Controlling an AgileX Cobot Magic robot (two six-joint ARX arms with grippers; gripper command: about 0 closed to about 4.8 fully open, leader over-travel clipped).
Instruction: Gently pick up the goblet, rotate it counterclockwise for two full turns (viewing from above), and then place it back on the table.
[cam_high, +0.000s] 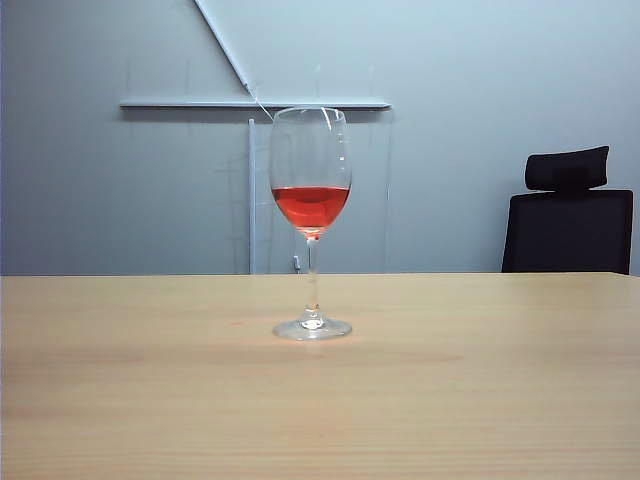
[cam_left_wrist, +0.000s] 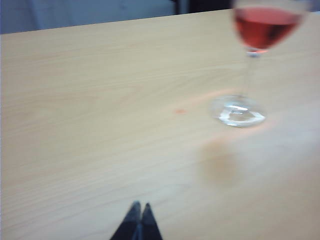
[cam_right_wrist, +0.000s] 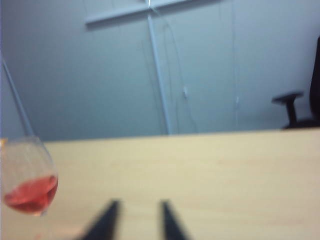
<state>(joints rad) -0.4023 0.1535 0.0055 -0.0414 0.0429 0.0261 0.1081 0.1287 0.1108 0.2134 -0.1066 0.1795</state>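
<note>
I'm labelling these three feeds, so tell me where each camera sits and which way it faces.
Exterior view: low at the table edge, facing the goblet, wall and black chair; no arm shows.
Left wrist view: on the left arm, looking down across the table; left gripper fingertips together, empty, short of the goblet.
Right wrist view: on the right arm, facing level toward the wall; right gripper fingertips apart, empty.
All three share the goblet and table.

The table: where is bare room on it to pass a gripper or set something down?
The table is bare left and right of the goblet and in front of its foot. Only the middle is taken. The left gripper, shut, and the right gripper, parted, hang over bare wood, apart from the glass.
</note>
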